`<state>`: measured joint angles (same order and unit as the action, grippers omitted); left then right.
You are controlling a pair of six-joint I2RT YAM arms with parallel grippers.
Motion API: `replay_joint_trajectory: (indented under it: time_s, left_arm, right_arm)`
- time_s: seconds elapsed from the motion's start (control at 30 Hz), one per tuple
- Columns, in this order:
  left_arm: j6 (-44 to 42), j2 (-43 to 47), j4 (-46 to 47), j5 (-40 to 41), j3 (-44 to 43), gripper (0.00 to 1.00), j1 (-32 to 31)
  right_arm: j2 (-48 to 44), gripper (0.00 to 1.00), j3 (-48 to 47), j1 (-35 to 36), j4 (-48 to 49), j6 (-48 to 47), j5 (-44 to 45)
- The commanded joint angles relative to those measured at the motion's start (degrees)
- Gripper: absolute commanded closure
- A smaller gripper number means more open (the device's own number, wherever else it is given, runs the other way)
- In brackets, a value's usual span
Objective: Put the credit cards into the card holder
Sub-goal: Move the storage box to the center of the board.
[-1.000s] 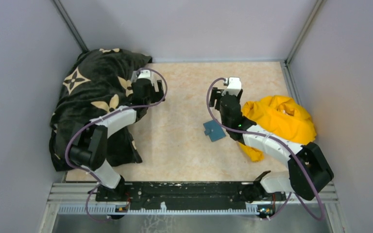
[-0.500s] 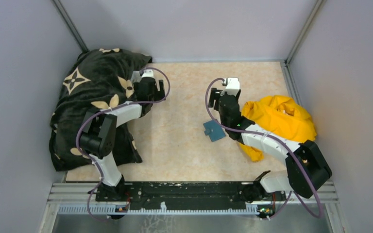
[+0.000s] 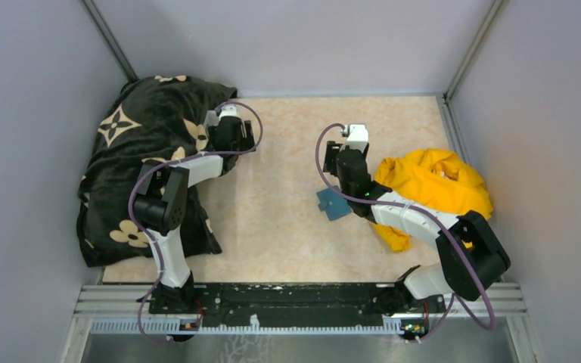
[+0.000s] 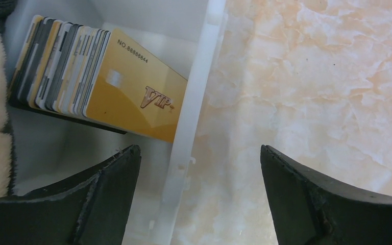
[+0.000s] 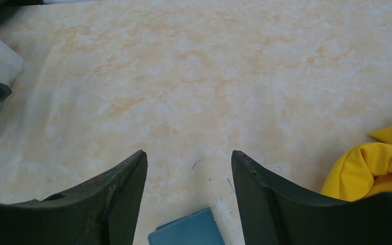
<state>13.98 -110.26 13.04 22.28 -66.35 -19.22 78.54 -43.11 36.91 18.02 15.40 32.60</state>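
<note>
You've loaded nothing yet: left fingers (image 4: pixel 107 199) gape over the tray (image 4: pixel 194 102) of credit cards (image 4: pixel 132 97), right fingers (image 5: pixel 117 204) gape above the card holder (image 5: pixel 186 232).

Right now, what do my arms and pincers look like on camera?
The left arm and right arm share white links, black joints and a looping purple-grey cable. The left pincer and right pincer each have two matte black wedge-shaped fingers.

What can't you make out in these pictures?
- Credit cards: left wrist view, only the front gold card's face shows; the rest stand behind it, uncountable.
- Card holder: right wrist view, mostly cut off by the bottom edge.
- White tray: top view, hidden under the left arm.
</note>
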Motion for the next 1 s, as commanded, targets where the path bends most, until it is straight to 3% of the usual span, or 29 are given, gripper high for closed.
replay_joint_trajectory:
  time_s: [0.0, 0.23, 0.5, 0.57, 0.97]
  left_arm:
    - [2.86, -1.85, 0.12, -1.12, -2.82, 0.09, 0.15]
    - [8.26, -0.99, -2.00, -2.42, -3.16, 0.25, 0.10]
    - [14.92, -0.42, -6.37, -1.83, -4.80, 0.32, -1.04]
    - [17.45, -0.62, -8.29, -0.66, -5.99, 0.38, -1.80]
    - [32.50, -9.01, -22.65, 2.83, -23.62, 0.53, -8.15]
  right_arm:
    - [-0.53, 0.39, 0.60, 0.49, 1.60, 1.78, -1.47]
    - [-1.27, 0.41, 1.25, 0.45, 1.50, 2.34, -2.93]
    - [-3.41, 0.42, 2.24, 0.46, 1.51, 3.10, -3.68]
    - [-4.32, 0.43, 2.60, 0.45, 1.34, 3.14, -3.80]
    - [-8.53, 0.43, 5.10, 0.49, 0.76, 3.78, -4.46]
